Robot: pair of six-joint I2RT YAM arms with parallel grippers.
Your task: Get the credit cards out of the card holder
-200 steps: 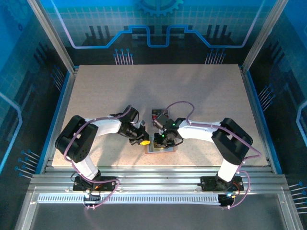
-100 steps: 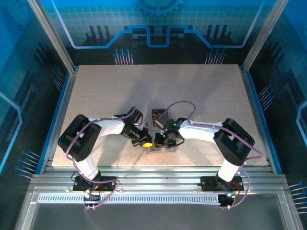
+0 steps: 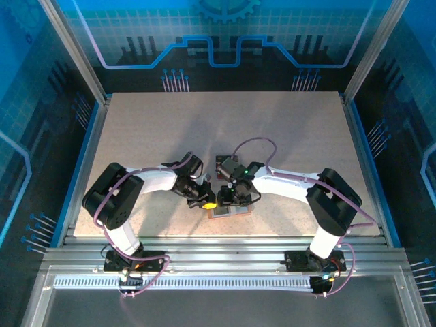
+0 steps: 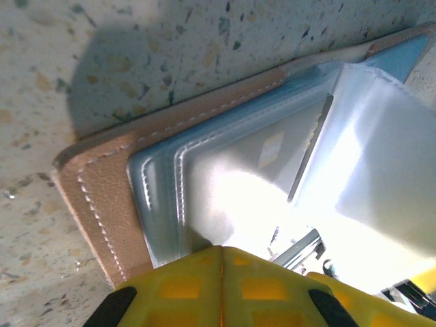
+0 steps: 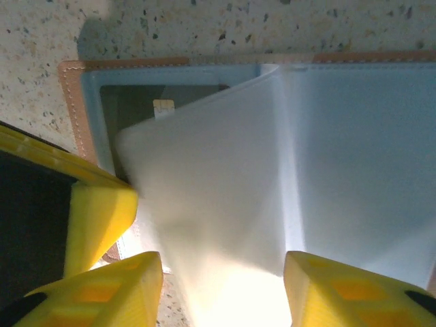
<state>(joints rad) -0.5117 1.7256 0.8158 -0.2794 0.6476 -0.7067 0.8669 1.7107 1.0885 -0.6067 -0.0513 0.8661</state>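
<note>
The card holder [image 3: 229, 212] lies open near the table's front edge, tan-brown outside [image 4: 95, 197] with pale blue inner panels [image 5: 361, 150]. My left gripper [image 4: 221, 272] is shut, its yellow tips resting on the holder's left inner panel; it sits at the holder's left side [image 3: 209, 203]. My right gripper [image 5: 221, 289] is open just above the holder [image 3: 230, 197]. A translucent sleeve [image 5: 211, 197] rises between its fingers [image 5: 119, 289]. A dark shape with a small pale mark [image 5: 163, 107] shows in the left pocket. A small reddish card [image 3: 223, 162] lies on the table behind the grippers.
Both arms reach inward and nearly touch over the holder. The left gripper's yellow finger [image 5: 95, 204] crowds the right wrist view's left side. The speckled table [image 3: 225, 122] stretches behind, with blue enclosure walls around it and the metal rail just in front.
The right gripper's jaws have spread apart and its arm has shifted slightly right. The left gripper slid right onto the holder's left side and has stayed shut.
</note>
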